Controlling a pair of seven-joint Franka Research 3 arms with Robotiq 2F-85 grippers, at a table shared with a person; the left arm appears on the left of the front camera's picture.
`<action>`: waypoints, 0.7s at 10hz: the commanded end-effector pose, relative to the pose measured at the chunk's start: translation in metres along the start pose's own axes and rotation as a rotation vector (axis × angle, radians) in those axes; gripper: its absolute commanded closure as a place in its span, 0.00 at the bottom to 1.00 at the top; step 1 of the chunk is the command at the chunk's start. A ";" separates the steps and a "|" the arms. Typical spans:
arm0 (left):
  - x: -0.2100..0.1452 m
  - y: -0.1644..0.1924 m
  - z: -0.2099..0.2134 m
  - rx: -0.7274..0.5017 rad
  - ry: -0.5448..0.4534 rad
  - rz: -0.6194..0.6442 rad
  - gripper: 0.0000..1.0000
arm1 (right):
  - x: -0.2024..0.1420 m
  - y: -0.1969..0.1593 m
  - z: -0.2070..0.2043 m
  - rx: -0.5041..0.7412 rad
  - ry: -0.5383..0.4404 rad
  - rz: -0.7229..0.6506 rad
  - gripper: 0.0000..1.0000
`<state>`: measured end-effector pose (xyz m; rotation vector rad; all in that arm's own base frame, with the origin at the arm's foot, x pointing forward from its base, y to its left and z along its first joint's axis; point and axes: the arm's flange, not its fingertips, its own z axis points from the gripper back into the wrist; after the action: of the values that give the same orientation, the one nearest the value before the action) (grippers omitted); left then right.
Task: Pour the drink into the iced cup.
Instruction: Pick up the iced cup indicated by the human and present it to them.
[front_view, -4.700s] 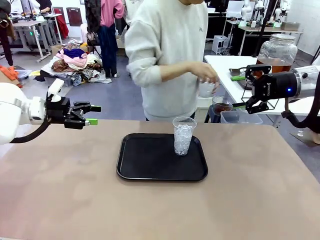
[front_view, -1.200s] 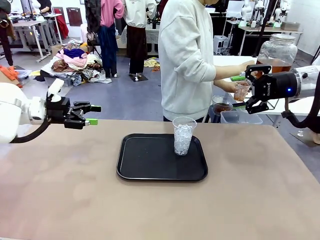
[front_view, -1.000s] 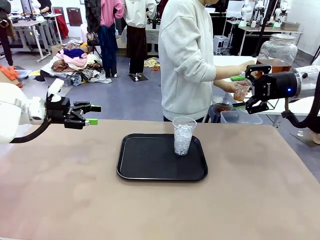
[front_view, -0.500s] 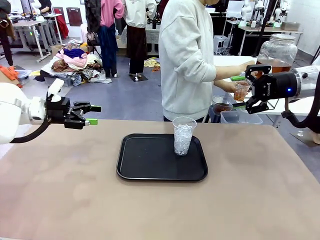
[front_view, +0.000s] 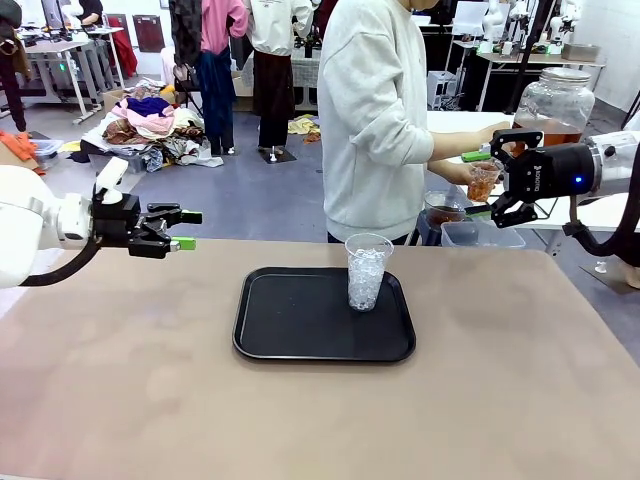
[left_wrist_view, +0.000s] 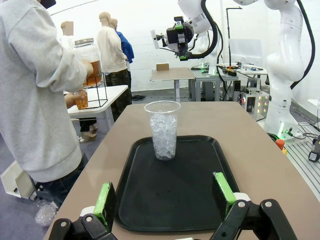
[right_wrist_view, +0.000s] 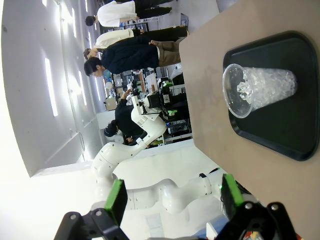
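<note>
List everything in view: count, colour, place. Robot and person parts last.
iced cup: 1, clear, full of ice, upright on the tray, far side, right of centre
tray: 1, black, mid table
table: 1, tan, under the tray
dispenser jar: 1, clear glass, metal lid, holds amber drink, on the side table
side table: 1, white, far right
small cup: 1, clear, amber liquid, held by the person at the jar
person: 1, light grey sweatshirt, far side
left gripper: 1, black, green pads, open, left
right gripper: 1, same, open, far right
</note>
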<state>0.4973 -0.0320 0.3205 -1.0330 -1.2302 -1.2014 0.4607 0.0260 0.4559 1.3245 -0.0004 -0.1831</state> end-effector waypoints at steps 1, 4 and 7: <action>0.002 0.000 -0.001 0.007 -0.007 -0.003 0.00 | 0.000 0.002 -0.001 0.002 0.001 0.002 0.00; 0.002 0.000 -0.001 0.007 -0.007 -0.003 0.00 | 0.000 0.002 -0.001 0.002 0.001 0.002 0.00; 0.002 0.000 -0.001 0.007 -0.007 -0.003 0.00 | 0.000 0.002 -0.001 0.002 0.001 0.002 0.00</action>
<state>0.4973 -0.0320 0.3205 -1.0330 -1.2302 -1.2014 0.4607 0.0260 0.4559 1.3245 -0.0004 -0.1831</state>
